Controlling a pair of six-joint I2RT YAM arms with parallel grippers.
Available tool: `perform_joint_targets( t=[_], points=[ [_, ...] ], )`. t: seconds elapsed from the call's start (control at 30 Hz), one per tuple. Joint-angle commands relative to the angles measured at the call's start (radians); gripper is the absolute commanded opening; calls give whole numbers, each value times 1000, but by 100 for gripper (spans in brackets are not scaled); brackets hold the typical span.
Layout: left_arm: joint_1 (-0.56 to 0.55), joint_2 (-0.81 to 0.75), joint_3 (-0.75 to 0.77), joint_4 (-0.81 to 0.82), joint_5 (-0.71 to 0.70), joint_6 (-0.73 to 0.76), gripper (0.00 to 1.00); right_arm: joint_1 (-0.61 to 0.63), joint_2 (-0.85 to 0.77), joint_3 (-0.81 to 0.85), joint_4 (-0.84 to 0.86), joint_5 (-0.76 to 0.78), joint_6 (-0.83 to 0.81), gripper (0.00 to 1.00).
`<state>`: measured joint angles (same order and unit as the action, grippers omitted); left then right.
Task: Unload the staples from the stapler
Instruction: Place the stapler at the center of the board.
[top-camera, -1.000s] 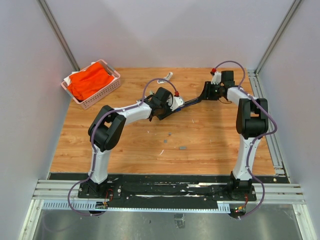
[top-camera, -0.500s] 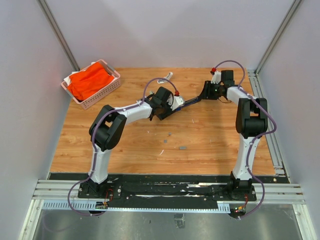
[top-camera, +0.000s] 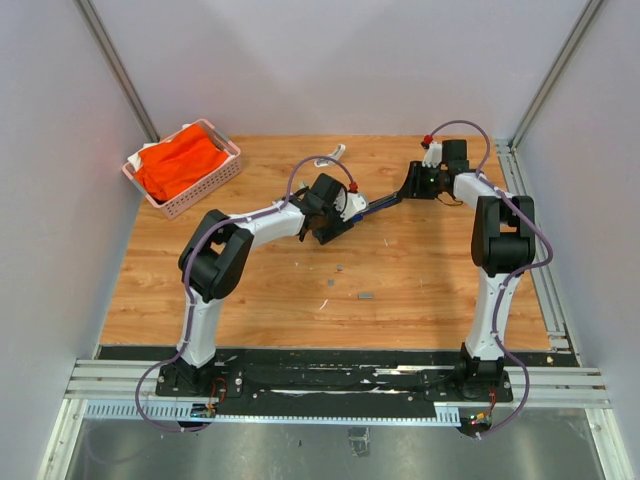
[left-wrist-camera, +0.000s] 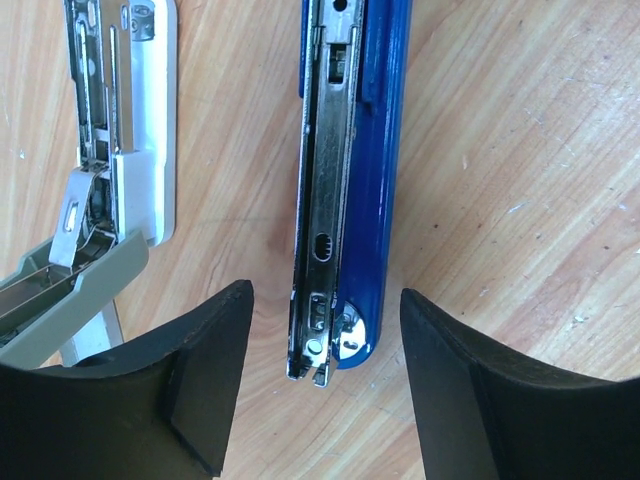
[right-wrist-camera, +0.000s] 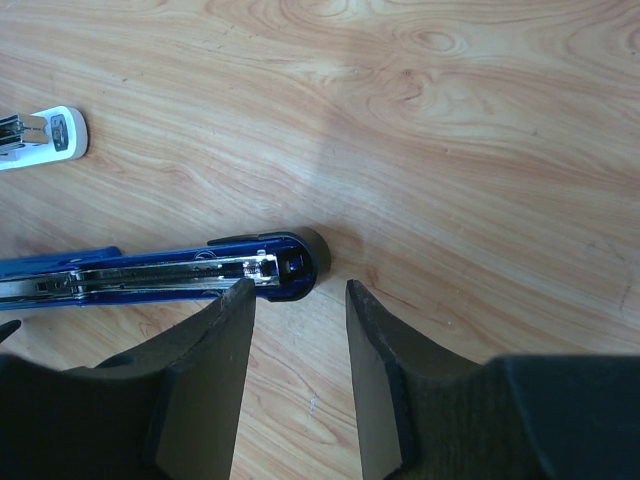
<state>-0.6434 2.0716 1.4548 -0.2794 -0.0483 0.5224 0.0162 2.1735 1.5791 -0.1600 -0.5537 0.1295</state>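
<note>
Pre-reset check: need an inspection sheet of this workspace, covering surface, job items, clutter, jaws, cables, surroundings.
Surface: light wooden tabletop, small specks.
Job's things: long blue stapler with an exposed metal channel on the wood between the arms; short silvery-grey staple strip apart, nearer the bases.
Clutter: white opened stapler beside the blue one; pink plastic basket holding orange cloth, far left corner.
Grippers: left gripper, jaws open, straddling one stapler end without touching; right gripper, jaws open, at its black end.
Cables: purple cables loop along both arms.
Surroundings: pale grey walls; metal rail at near edge.
</note>
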Motion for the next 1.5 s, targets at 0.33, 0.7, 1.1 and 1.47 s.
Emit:
perform_joint_targets(
  t=[0.33, 0.7, 1.1, 1.47],
  points=[
    [1, 20, 17, 61, -109, -22, 76, -6, 17, 47, -80, 130, -46, 43],
    [-2, -70, -54, 82, 19, 1, 75, -15, -26, 39, -83, 128, -53, 43],
    [2, -251, -78, 75, 31, -5, 84, -15, -169, -41, -46, 66, -82, 45],
    [62, -560, -279, 49, 39, 15, 98, -10, -419, -212, -44, 54, -254, 56]
  ],
)
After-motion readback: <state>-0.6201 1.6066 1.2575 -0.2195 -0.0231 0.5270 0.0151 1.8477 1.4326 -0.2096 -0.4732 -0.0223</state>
